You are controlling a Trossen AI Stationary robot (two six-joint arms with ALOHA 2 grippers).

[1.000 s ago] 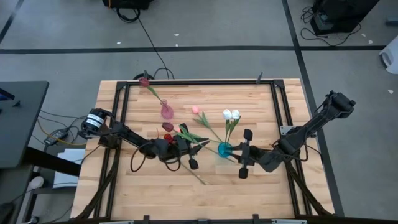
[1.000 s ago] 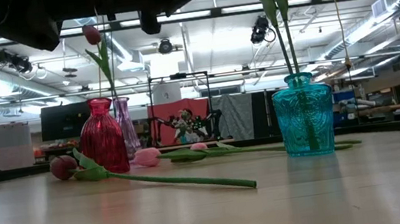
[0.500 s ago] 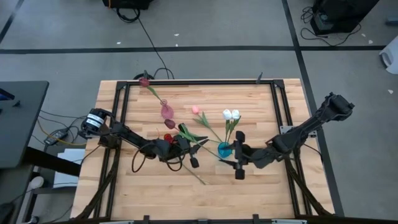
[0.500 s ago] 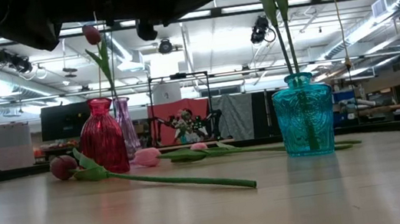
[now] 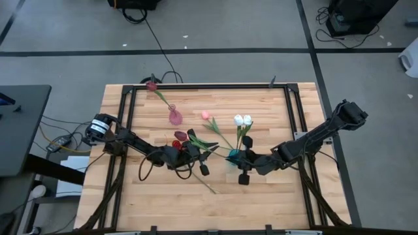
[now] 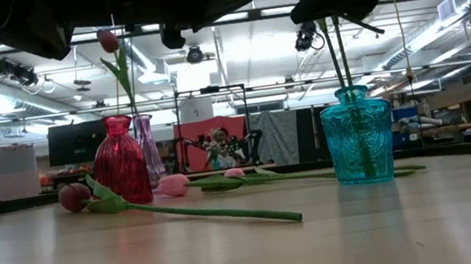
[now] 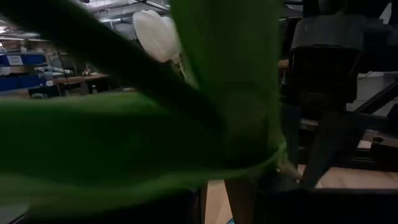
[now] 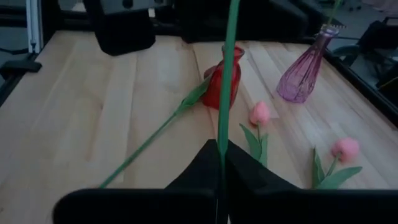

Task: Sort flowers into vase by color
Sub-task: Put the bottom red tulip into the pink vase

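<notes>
Left pincer [image 5: 199,162] is seen high over the counter [image 5: 274,196] beside the red vase [image 6: 120,160]; its grip can't be told. At 3 o'clock, the right pincer [image 8: 222,163] is clamped on a green stem [image 8: 227,74] by the teal vase [image 6: 358,134] w/ white tulips [image 5: 242,121]. Pink tulips [image 8: 260,114] are left lying flat.

Red vase [image 6: 121,159], purple vase [image 8: 303,71], embossed teal vase [image 6: 358,134]; white tulips [image 5: 242,120], pink tulips [image 8: 260,114].

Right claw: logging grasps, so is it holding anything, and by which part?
The right claw pinches a flower's green stem; its dark red-purple head is by the left claw.
</notes>
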